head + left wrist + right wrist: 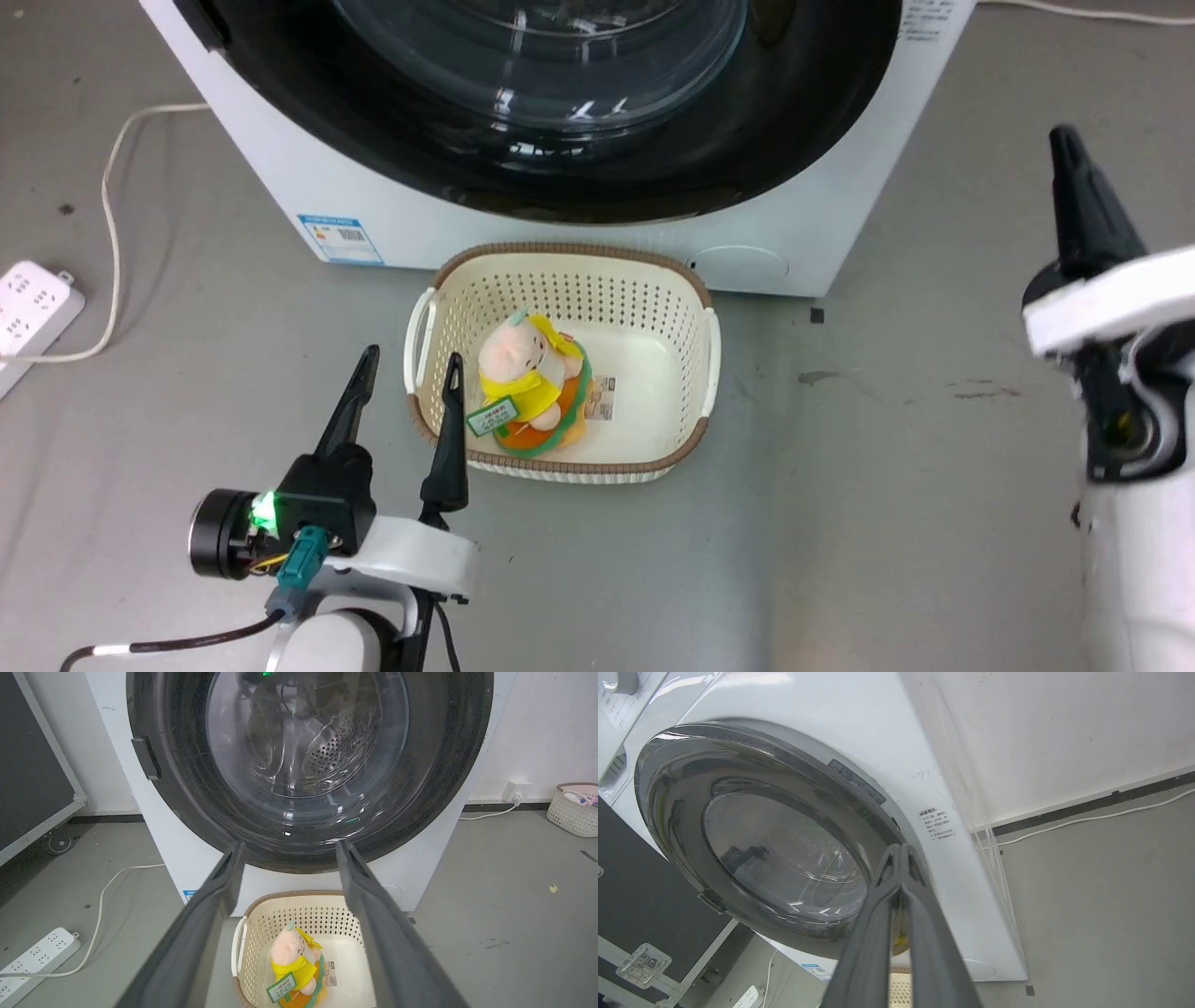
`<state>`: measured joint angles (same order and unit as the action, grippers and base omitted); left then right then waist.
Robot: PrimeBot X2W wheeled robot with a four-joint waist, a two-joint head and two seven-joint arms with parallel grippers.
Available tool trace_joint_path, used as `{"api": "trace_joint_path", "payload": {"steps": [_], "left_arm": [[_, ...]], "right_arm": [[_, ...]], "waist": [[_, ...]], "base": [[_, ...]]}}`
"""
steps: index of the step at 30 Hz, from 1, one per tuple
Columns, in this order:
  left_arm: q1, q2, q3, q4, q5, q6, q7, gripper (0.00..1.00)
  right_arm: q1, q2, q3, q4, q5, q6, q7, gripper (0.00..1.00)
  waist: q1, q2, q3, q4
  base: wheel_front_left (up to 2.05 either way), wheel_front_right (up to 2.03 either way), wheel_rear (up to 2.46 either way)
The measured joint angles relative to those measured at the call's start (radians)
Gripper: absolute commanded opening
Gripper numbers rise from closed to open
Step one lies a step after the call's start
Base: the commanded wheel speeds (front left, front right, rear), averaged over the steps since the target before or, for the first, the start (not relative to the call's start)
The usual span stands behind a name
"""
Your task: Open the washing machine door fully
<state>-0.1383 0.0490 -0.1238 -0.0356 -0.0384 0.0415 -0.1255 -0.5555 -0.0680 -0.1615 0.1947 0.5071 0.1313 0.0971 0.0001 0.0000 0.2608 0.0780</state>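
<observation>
Nearest to us, our left hand [413,355] hangs in front of the washing machine [317,177], its two fingers spread well apart with nothing between them. Between that hand and the machine's front panel, a cream perforated basket [560,257] sits on the floor just beside the machine, with a plush toy [532,383] inside. Our right hand [1062,138] is off the machine's right front corner, apart from it, with its fingers pressed together and gripping nothing.

On the machine's front, the washing machine door [597,191] lies flush against the body. The right wrist view shows no gap along its rim, and the steel drum [336,751] shows through the glass. A small dark tab [146,758], likely the handle, sits on the side of the rim toward our left.

We judge the task barely begun. Neither hand touches the door, so reaching the handle, unlatching it and swinging the door fully open all remain.
</observation>
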Motion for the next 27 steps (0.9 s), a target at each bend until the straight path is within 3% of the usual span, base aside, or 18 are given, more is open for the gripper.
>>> {"api": "trace_joint_path", "payload": {"steps": [13,27], "left_arm": [[-0.043,0.000,-0.035,-0.011,-0.016,0.014,-0.027,1.00],[-0.091,0.000,-0.082,-0.026,-0.035,0.036,-0.061,1.00]], "right_arm": [[-0.266,-0.008,-0.091,0.192,0.123,0.000,0.177,0.00],[-0.586,-0.034,-0.259,0.523,0.234,-0.002,0.358,0.00]], "waist": [[0.0000,0.0000,0.074,0.043],[-0.0001,0.0000,0.158,0.091]], "base": [[0.00,0.00,0.00],[0.00,0.00,0.00]]}}
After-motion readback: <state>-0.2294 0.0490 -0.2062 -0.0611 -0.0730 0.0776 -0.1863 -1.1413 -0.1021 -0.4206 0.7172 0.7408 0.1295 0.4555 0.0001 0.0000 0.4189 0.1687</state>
